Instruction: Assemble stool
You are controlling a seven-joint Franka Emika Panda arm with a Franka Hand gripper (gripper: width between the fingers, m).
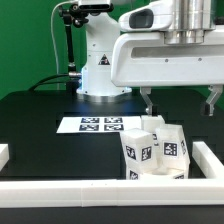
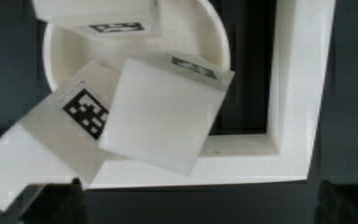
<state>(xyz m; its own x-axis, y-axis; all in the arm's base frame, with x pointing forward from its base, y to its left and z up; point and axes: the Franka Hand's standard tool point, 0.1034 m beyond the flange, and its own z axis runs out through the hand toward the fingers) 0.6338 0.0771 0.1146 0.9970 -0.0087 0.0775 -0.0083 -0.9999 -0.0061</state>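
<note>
Exterior view: open, empty pincer point(image 1: 180, 103) hovers above stool legs point(image 1: 152, 150) near the white rim bar point(image 1: 214, 157); it should centre over one leg before closing.

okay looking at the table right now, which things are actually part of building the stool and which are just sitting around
For the stool:
- legs, chunky white tagged blocks clustered together
- round seat, partly hidden behind the legs
- gripper, open, above the legs

Just lying about:
- marker board, flat on the table
- white rim bars edging the work area
</note>
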